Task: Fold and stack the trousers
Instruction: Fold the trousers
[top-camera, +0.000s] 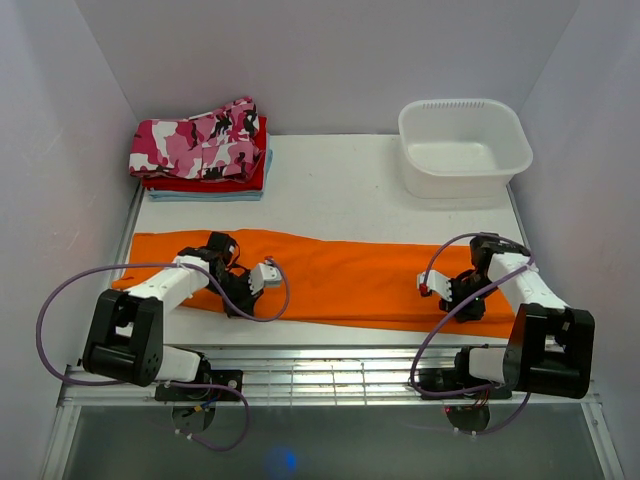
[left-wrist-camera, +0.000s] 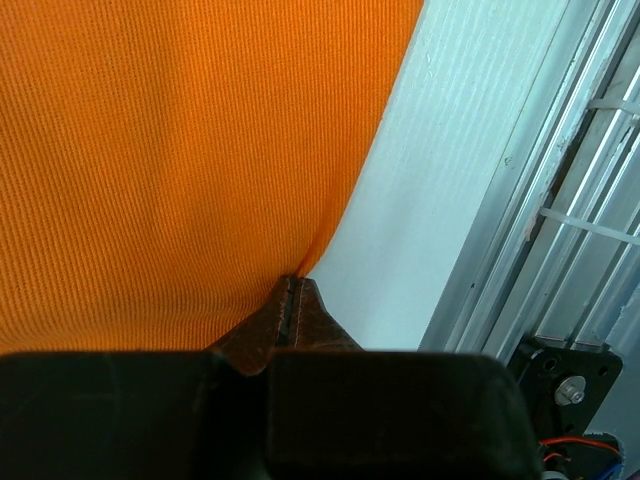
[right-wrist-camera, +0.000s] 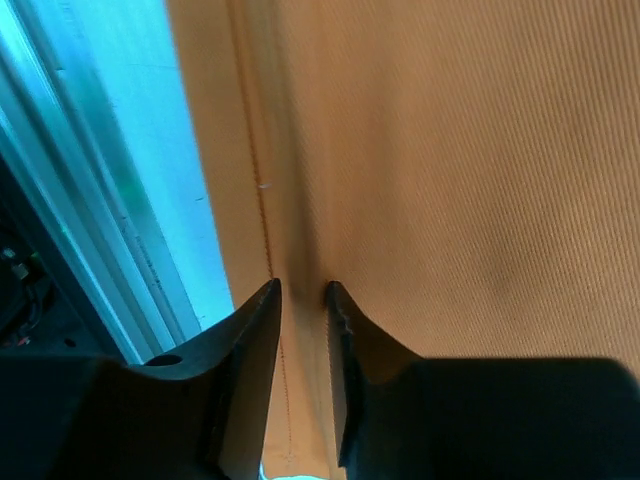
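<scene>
Trousers (top-camera: 350, 280) flat, long axis running left-right.

The trousers (top-camera: 340, 282) read as plain bright orange on my screen, unpatterned, with a fine ribbed weave showing in both wrist views. The camouflage garment (top-camera: 200, 140) is blotched pink, white and black. The red garment (top-camera: 215, 180) is plain, and so is the pale blue garment (top-camera: 200, 196). The tub (top-camera: 465, 150) and the table (top-camera: 340, 190) are white. The cables (top-camera: 55, 305) are purple.

Top cam overhead, wide; wrist cams close-up, all share trousers (top-camera: 340, 280).
</scene>
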